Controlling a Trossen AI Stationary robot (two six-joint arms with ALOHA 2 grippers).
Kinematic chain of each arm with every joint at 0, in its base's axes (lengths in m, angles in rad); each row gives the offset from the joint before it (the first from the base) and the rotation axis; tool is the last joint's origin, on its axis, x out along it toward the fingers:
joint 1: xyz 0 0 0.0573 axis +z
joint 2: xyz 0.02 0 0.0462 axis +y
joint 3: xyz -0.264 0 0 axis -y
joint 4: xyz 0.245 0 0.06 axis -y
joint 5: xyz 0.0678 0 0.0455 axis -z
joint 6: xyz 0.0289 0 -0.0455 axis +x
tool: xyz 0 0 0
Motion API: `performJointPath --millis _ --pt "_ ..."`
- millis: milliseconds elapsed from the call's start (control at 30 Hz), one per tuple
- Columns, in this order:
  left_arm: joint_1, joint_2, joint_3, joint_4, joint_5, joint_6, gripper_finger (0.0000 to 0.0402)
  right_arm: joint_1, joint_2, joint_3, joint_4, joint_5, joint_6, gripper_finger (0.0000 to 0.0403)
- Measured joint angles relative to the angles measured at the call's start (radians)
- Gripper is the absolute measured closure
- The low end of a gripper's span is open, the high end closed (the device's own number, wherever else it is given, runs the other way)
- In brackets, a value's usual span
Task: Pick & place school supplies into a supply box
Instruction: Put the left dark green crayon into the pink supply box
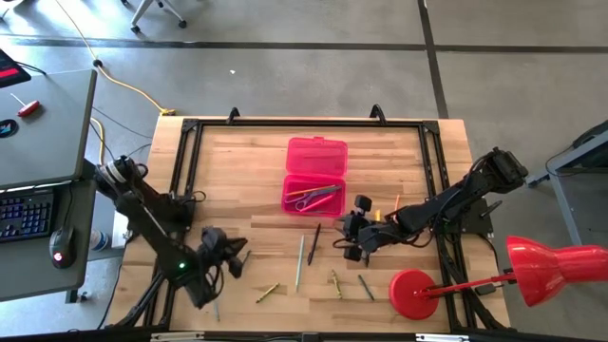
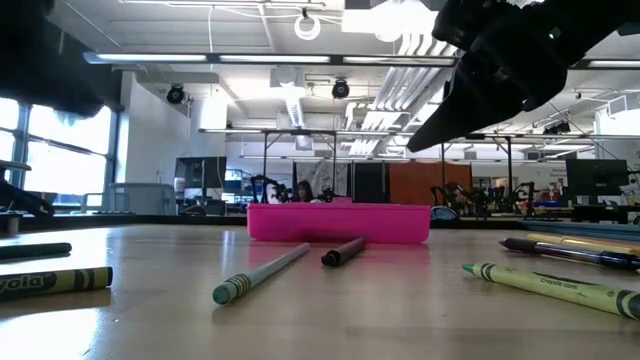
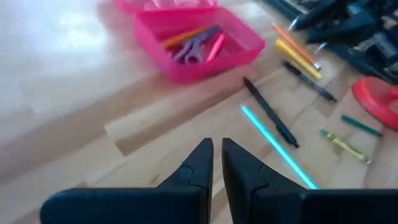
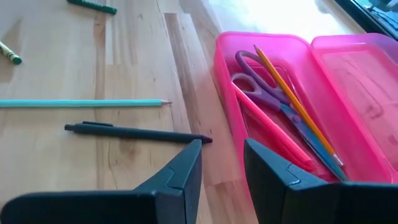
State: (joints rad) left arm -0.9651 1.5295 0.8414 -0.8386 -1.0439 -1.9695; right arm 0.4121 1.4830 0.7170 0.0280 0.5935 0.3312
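Observation:
The pink supply box (image 1: 313,176) lies open at the middle of the table. Its tray (image 4: 261,106) holds purple scissors (image 4: 267,87), an orange pencil (image 4: 292,99) and a pink pen (image 4: 267,130). A teal pencil (image 1: 299,261), a black pen (image 1: 313,244) and crayons (image 1: 268,293) lie flat on the wood nearer the front. My left gripper (image 3: 217,155) hovers at the near left (image 1: 236,256), with a narrow gap and something thin in it. My right gripper (image 4: 222,158) hangs open and empty just right of the box's near corner (image 1: 356,233), above the black pen's tip.
A red lamp's round base (image 1: 413,293) stands at the near right, its head (image 1: 556,266) beyond the table edge. Orange and yellow pencils (image 3: 297,53) lie by the right arm. A black frame (image 1: 190,152) runs around the tabletop. Bare wood lies left of the box.

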Motion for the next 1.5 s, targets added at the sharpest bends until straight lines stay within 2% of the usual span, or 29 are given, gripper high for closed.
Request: performJointPath --millis 167,233,333,600,867,1133,1233,1333,1500 --pt "0.081 0.000 -0.104 0.138 0.254 0.052 0.0339 -0.016 0.000 0.000 0.012 0.002 -0.025 0.0304" --pt "0.114 0.000 -0.129 0.155 0.322 0.052 0.0339 -0.025 0.000 0.000 0.021 0.001 -0.026 0.0304" --pt "0.160 0.000 -0.137 0.189 0.374 0.062 0.0339 -0.039 0.000 0.000 0.027 0.001 -0.026 0.0304" --pt "0.222 0.000 -0.126 0.281 0.537 0.232 0.0339 -0.068 0.000 0.000 0.045 -0.001 -0.026 0.0304" --pt "0.298 0.000 -0.129 0.254 0.605 0.326 0.0333 -0.080 0.000 0.000 0.053 -0.010 -0.025 0.0304" --pt "0.324 0.000 -0.130 0.317 0.678 0.414 0.0259 -0.080 0.000 0.000 0.053 -0.046 -0.025 0.0304" --pt "0.324 0.000 -0.130 0.337 0.706 0.395 0.0244 -0.080 0.000 0.000 0.053 -0.045 -0.025 0.0304" --pt "0.324 0.000 -0.126 0.332 0.724 0.393 0.0242 -0.080 0.000 0.000 0.054 -0.044 -0.025 0.0304" --pt "0.324 0.000 -0.109 0.303 0.693 0.401 0.0259 -0.080 0.000 0.000 0.057 -0.044 -0.024 0.0304"
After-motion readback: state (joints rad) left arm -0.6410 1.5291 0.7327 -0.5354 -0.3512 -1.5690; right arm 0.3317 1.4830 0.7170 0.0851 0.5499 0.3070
